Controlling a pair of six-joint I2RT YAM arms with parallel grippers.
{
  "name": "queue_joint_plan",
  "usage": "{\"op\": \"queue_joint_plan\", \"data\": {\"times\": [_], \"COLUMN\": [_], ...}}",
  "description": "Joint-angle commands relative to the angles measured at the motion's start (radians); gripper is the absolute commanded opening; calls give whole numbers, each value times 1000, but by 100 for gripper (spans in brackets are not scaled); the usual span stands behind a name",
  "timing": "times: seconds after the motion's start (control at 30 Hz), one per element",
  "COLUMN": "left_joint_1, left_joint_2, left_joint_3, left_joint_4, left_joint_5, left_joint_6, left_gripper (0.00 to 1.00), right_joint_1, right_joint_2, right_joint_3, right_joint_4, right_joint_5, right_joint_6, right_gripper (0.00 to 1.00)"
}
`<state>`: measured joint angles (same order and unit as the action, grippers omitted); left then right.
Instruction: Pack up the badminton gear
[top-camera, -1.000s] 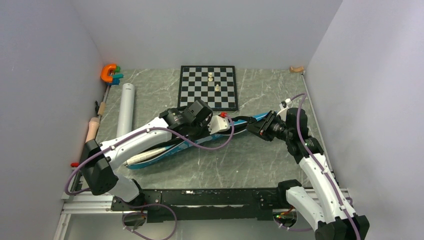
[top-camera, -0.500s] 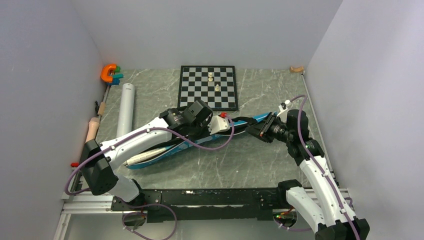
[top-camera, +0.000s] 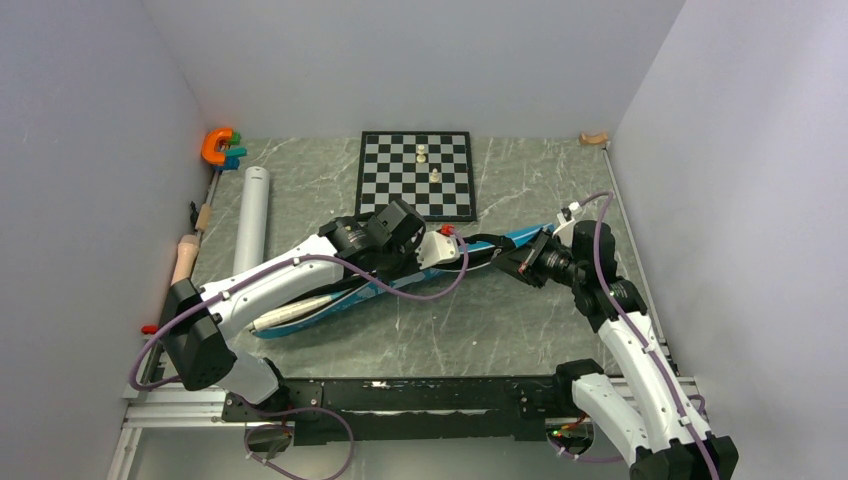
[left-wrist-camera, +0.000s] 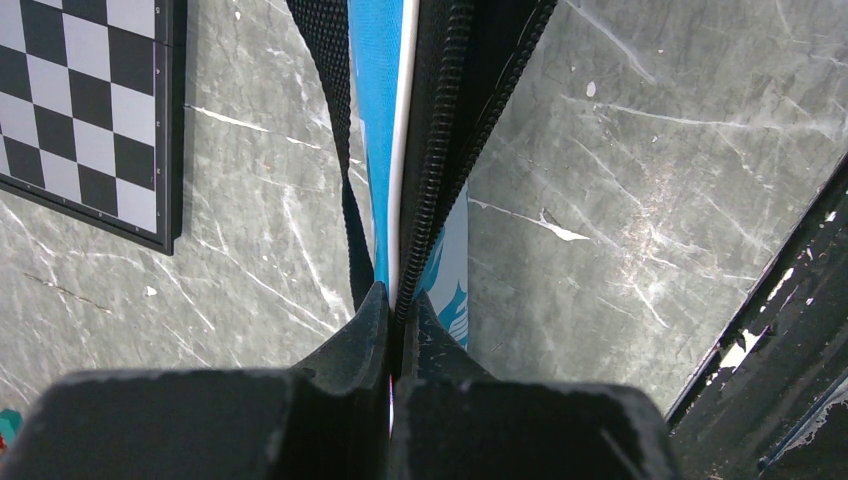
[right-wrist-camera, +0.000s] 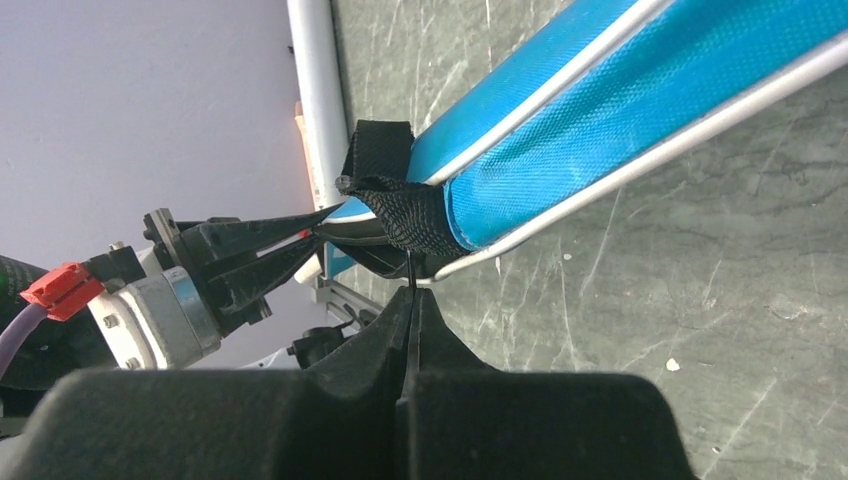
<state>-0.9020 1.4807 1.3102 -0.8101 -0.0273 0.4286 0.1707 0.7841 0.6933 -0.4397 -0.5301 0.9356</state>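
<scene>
**Now the blue bag (top-camera: 520, 237) is pinched at two places**

Nearest in, the left tool (left-wrist-camera: 392, 300) is pressed together on the bag's zipper edge. The right tool (right-wrist-camera: 412, 295) pinches a thin black tab at the black webbing partway along the bag. The bag lies slantwise on the tabletop (top-camera: 500, 320), with a white racket handle (top-camera: 290, 315) showing at its near-left end. The white tube (top-camera: 251, 218) lies apart, by the left wall.

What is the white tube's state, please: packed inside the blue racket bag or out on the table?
Out: the white tube lies flat on the table, left of the blue racket bag.
</scene>
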Motion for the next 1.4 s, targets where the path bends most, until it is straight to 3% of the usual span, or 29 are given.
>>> {"op": "queue_joint_plan", "data": {"times": [0.0,0.23,0.57,1.1,1.23,1.37], "left_joint_1": [2,1,0,-5,-4,-3], "left_joint_2": [-40,-30,-23,-19,-25,-23], "left_joint_3": [8,33,45,74,71,77], "left_joint_4": [41,33,22,6,7,5], "left_joint_5": [-3,10,18,90,103,122], "left_joint_6": [-4,-11,-17,-56,-66,-76], "left_gripper": [0,0,0,0,0,0], "right_joint_1": [-4,34,352,627,629,578], "right_joint_2": [-25,-44,84,377,350,216], "right_joint_3": [-3,-68,-64,-24,-28,-19], "right_joint_4": [31,137,316,725,716,575], "right_joint_5": [-8,-17,177,324,365,440], "right_joint_6": [11,107,208,335,326,279], "right_gripper": [0,0,0,0,0,27]}}
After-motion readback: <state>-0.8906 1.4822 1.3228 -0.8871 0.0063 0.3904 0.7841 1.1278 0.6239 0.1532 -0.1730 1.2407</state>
